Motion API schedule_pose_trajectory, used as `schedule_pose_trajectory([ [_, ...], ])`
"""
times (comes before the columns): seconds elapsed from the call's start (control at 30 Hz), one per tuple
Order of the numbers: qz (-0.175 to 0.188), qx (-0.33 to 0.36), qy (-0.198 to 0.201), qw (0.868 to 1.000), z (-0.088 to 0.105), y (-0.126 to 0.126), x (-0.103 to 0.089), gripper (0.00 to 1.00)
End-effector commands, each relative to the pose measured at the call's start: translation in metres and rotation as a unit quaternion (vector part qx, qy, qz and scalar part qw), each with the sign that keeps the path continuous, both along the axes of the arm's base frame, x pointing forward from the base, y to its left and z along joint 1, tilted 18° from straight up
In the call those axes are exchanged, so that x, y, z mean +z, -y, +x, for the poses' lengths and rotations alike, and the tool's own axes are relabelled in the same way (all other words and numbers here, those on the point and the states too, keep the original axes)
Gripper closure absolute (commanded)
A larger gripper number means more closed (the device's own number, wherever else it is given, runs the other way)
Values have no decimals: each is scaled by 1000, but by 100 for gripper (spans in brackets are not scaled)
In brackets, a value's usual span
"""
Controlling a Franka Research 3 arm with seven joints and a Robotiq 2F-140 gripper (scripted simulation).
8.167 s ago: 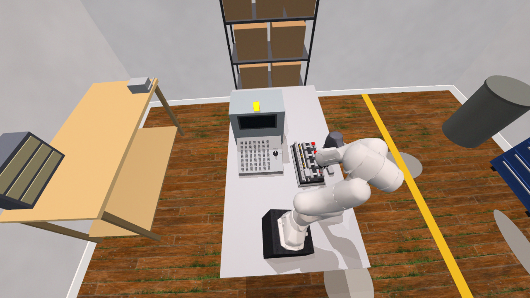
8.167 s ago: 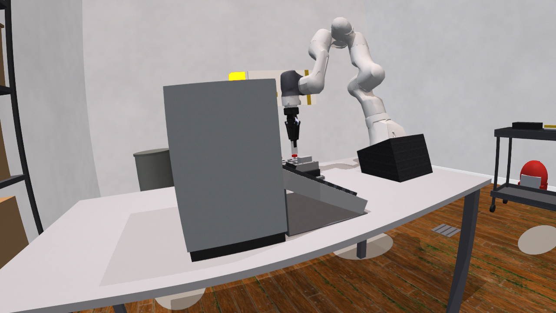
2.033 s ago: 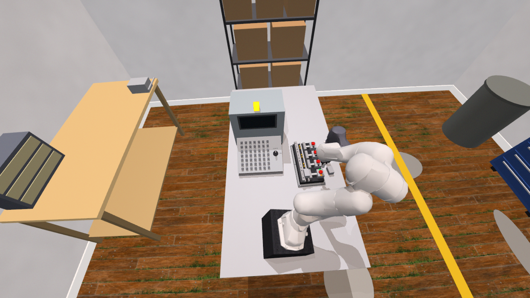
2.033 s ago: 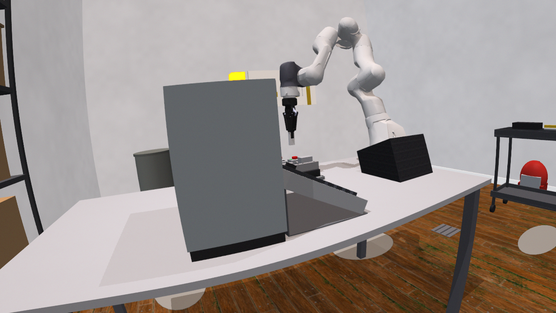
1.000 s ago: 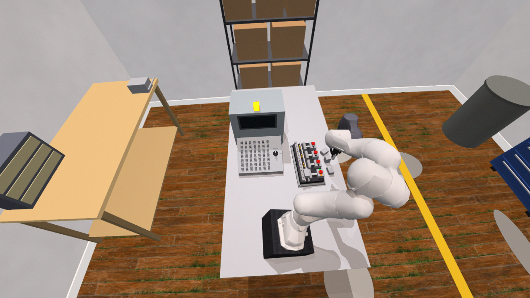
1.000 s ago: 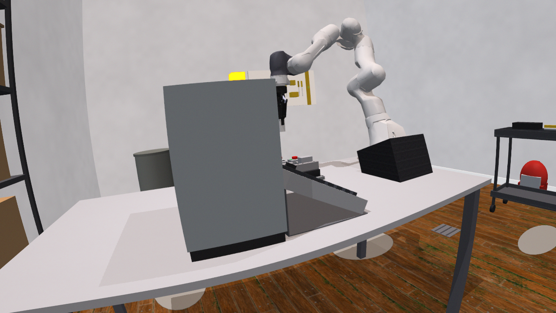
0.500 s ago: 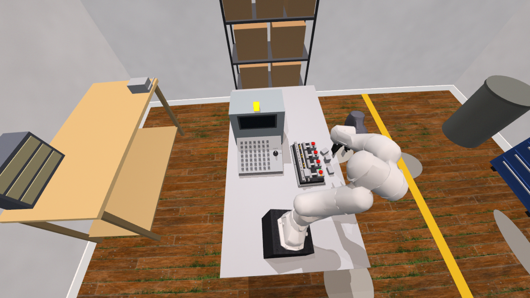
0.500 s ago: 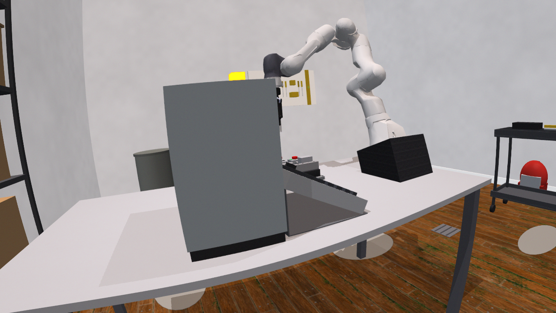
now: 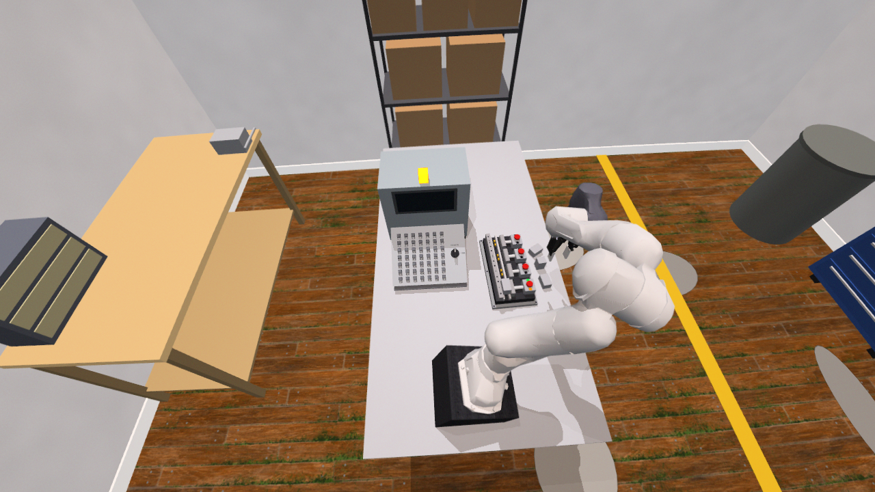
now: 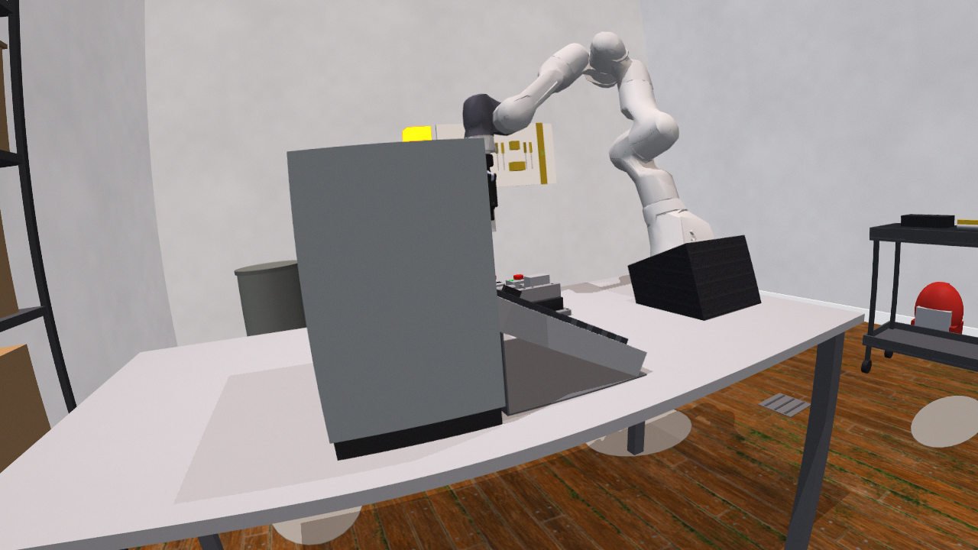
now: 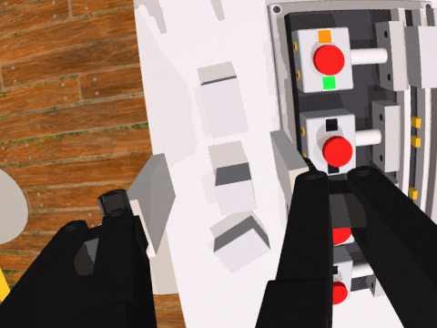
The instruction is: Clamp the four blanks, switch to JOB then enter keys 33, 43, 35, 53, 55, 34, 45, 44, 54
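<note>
Blanks: 1 in its station (image 9: 507, 286) (image 11: 421, 55), lower end of the bank at centre, amber and green lit; 3 loose (image 9: 544, 281) (image 11: 225, 107), right of it. Gripper (image 9: 561, 249) (image 11: 220, 164): partly spread, holding 0. Amber lamp (image 9: 423, 175) (image 10: 417, 133) lit; JOB, 9 keys apparently left. White table (image 9: 415, 379) (image 10: 225, 438); plank floor (image 9: 318, 318) (image 10: 759, 471); shelving (image 9: 446, 101), top centre.

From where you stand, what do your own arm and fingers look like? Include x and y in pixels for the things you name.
My one arm (image 9: 596, 281) (image 10: 642, 137) is smooth, glossy white, made of rounded, tube-like segments. Near its end sits a dark grey, rounded housing (image 9: 588, 199) (image 10: 480, 114). The fingers are black, jointed links, tipped with flat grey pads. I see no cables or sleeve.
</note>
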State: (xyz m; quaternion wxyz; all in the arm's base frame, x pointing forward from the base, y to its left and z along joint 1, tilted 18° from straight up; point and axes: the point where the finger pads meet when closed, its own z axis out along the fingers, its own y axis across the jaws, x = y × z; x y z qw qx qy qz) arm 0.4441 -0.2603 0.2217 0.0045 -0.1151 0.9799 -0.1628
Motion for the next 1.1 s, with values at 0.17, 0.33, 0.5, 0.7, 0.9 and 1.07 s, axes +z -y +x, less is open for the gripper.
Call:
schedule_pose_trajectory([
  [0.17,1,5,-4,1000,-1,0,-1,60],
  [0.33,1,5,-4,1000,-1,0,-2,60],
  [0.5,2,4,-4,1000,0,2,-8,60],
  [0.7,2,4,-4,1000,0,6,-20,60],
  [0.9,2,4,-4,1000,2,15,-45,60],
  [1.07,2,4,-4,1000,3,23,-70,60],
])
